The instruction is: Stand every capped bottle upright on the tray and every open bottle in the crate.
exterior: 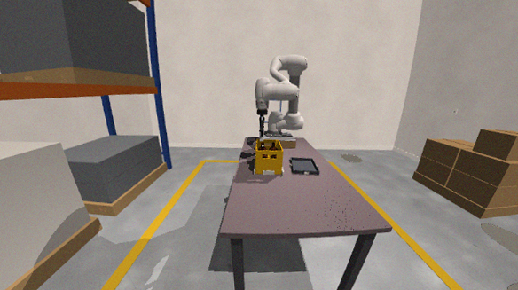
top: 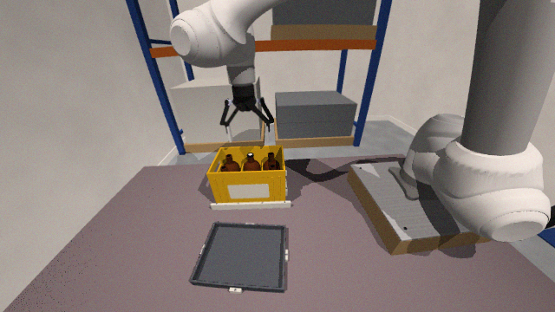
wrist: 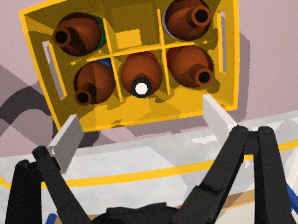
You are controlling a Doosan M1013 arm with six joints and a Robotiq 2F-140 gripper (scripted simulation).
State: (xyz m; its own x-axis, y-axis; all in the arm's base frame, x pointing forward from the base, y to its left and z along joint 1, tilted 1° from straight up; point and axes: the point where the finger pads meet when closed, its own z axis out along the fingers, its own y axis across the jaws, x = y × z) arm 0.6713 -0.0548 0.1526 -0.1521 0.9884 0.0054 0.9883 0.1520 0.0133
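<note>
Hovering above the far side of the yellow crate [top: 246,187], the gripper [top: 245,126] has its fingers spread fully apart with nothing between them; in the wrist view both pale fingertips frame the crate's near wall.

Crate contents, wrist view: five brown bottles in a six-cell grid. One, lower centre of the grid, carries a white cap [wrist: 140,87]: the capped bottle [wrist: 140,72]. The other four show dark open mouths, e.g. the open bottle [wrist: 189,18] at upper right. Upper-centre cell looks vacant.

Step in hand, as judged: approach to the first pick. Nothing stands on the grey tray [top: 241,256], which lies just in front of the crate in the lower centre of the top view.

Next move calls for centring over the white cap, descending straight between the neighbouring necks, and closing on that neck without nudging the open bottles or the crate.

Surface: mauve table [top: 130,243]; the arm's mount sits on a wood-edged base plate [top: 392,240] at right. Room: blue-and-orange shelf rack [top: 147,61] behind, cardboard boxes [exterior: 478,173] at the exterior view's right, yellow floor line [exterior: 156,221].
</note>
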